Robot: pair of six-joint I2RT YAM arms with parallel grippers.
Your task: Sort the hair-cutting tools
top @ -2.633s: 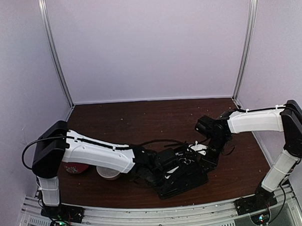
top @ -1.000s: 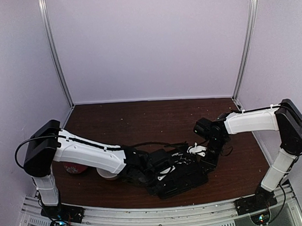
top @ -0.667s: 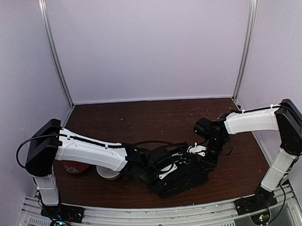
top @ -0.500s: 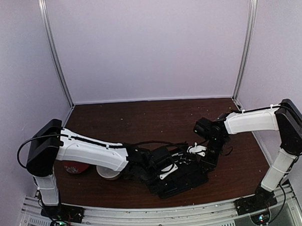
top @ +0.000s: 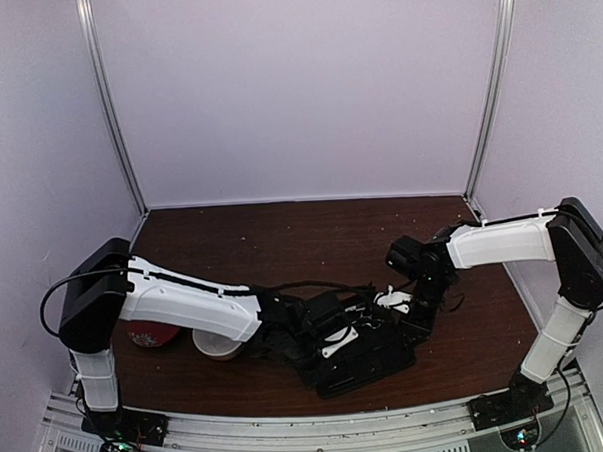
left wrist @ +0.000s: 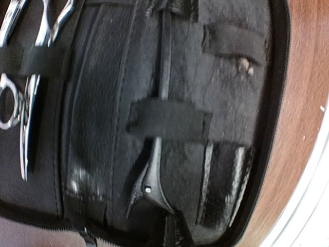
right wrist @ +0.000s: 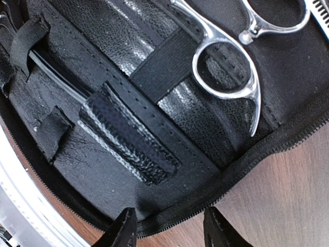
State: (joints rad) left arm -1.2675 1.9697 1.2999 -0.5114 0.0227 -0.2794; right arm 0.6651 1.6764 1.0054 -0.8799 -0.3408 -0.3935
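Hiding against black pouch point(top: 373, 368), L jaws closed, R jaws apart, scissors point(right wrist: 208, 28) blades cut off

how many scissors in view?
2, both strapped in the pouch: one scissors at the left wrist view's top-left corner, second scissors just to the right. Both cropped; others may hide.

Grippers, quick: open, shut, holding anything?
Left gripper: shut; most likely holding something thin.
Right gripper: open, empty, fingertips over the pouch edge.

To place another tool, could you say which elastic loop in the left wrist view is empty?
The upper-right loop; the others hold the hair clip and scissors.
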